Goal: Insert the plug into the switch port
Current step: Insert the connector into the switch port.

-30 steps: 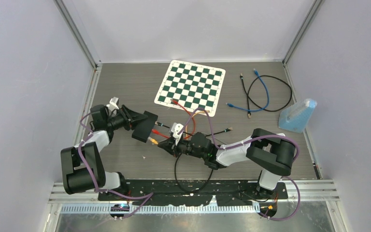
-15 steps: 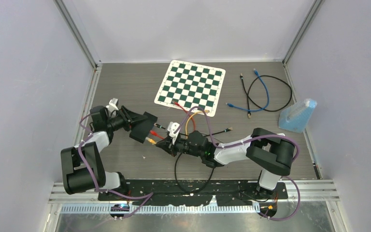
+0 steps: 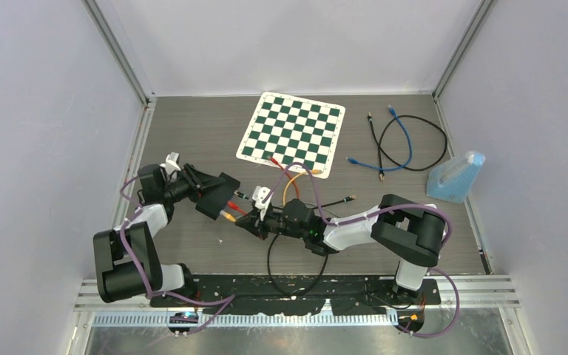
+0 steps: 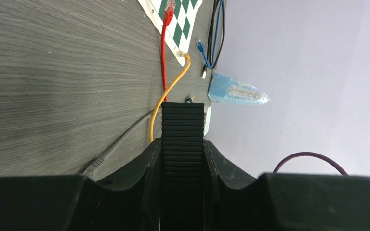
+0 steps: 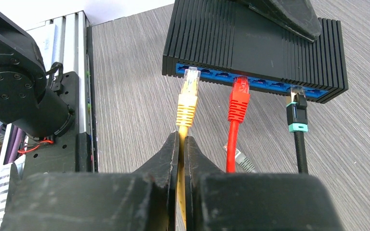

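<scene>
One push left | we've edged yellow plug (image 5: 189, 89) to port (image 5: 183, 67) | right gripper (image 5: 182, 140) pinches cable (image 5: 181, 128), left gripper (image 4: 183, 144) clamps switch (image 5: 250, 38)

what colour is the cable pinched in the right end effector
The cable is yellow, clearest in the right wrist view.

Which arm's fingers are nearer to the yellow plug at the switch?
Right. The right fingers clamp the yellow cable just behind the yellow plug. The left fingers grip the switch from its back, opposite the ports, with its body between them and the plug.
</scene>
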Motion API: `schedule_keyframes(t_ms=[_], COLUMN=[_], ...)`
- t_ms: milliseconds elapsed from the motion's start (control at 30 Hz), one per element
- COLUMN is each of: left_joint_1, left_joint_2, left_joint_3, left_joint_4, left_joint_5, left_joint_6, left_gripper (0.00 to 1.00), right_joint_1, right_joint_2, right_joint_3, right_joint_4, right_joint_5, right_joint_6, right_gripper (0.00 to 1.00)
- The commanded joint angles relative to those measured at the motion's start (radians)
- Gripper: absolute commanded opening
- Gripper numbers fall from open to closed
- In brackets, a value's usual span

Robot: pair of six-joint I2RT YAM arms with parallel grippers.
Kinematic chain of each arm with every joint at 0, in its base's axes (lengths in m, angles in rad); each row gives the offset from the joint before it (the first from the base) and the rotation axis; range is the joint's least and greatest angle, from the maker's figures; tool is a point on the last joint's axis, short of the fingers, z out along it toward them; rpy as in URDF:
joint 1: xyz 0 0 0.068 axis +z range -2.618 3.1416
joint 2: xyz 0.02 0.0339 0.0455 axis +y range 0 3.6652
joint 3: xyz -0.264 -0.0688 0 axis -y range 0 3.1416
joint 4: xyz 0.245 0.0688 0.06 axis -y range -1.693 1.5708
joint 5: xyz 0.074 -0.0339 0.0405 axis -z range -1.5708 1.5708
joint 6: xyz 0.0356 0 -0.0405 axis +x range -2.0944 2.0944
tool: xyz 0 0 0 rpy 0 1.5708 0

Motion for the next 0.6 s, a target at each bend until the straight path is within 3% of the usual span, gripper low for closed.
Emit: schedule_keyframes(t_ms=[0,567], left_joint_1=[-0.007,-0.006], left_joint_2=[-0.046,-0.056], left_joint_3=[-0.011,-0.003], left_joint_4=[0.012,-0.025], left_joint_5=[0.005,-0.027], left_joint_6=[-0.002,0.012], left_gripper=[0.0,0.0], right_joint_1=[-0.003,0.007], right_joint_2=[0.004,0.02], right_joint_3=[0.061,0.089], right_joint_4=[0.058,-0.011], right_joint_5=[-0.002,-0.002], right_joint_6=[0.028,0.045], right_gripper=[0.05,0.05])
